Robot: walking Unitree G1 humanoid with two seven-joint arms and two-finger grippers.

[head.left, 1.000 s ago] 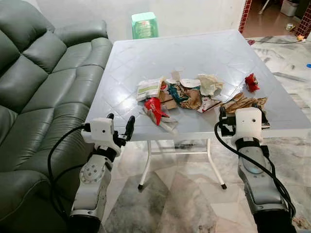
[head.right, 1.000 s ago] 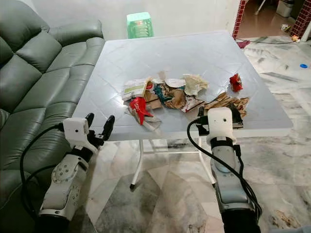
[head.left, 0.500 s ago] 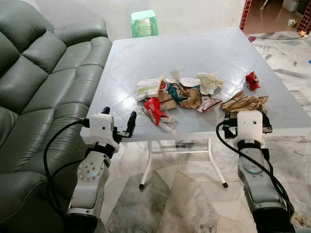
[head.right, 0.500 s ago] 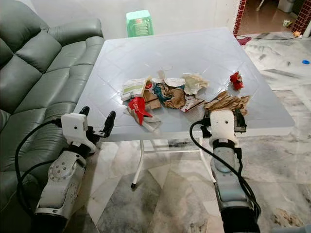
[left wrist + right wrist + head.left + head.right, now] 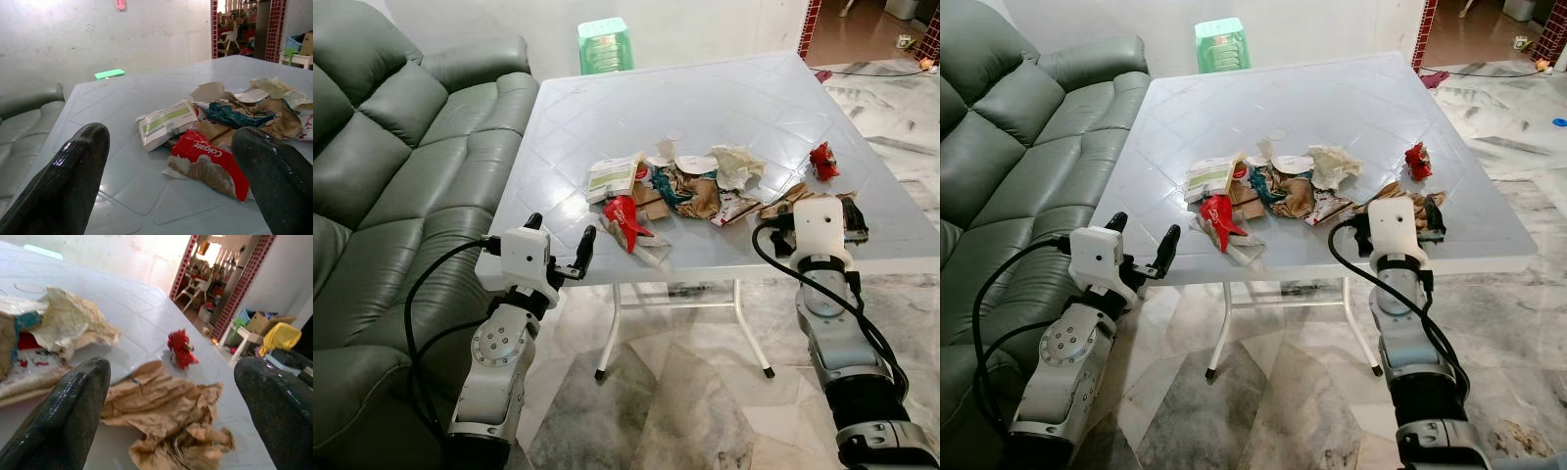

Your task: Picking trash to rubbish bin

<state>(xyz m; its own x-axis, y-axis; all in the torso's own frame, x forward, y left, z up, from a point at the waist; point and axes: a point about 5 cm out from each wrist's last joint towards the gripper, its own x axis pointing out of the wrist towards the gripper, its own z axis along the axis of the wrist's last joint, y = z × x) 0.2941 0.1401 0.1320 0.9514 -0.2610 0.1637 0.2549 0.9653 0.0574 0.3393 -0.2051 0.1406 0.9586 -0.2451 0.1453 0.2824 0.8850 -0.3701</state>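
On the marbled floor (image 5: 695,392) beside a dark green leather sofa (image 5: 391,166): one square grey folding table (image 5: 724,108), a green plastic stool (image 5: 605,45) behind its far edge.

On the table, near the front edge: a loose heap of trash. Items, largest first:
- crumpled brown paper (image 5: 166,416), at the heap's right end, just ahead of the right end effector (image 5: 171,396);
- white-and-green printed packet (image 5: 164,122), at the left end;
- red Colgate toothpaste box (image 5: 210,159), torn, lying just in front of the packet;
- pale crumpled wrapper (image 5: 736,164), toward the rear of the heap;
- teal scrap (image 5: 230,115), mid-heap;
- small red crumpled wrapper (image 5: 821,162), lying apart to the right of the heap.

Left end effector (image 5: 558,250): fingers spread wide, empty, raised at the table's front left edge, facing the toothpaste box.

Right end effector: fingers spread wide, holding nothing, raised above the table, with the brown paper below and ahead of them.
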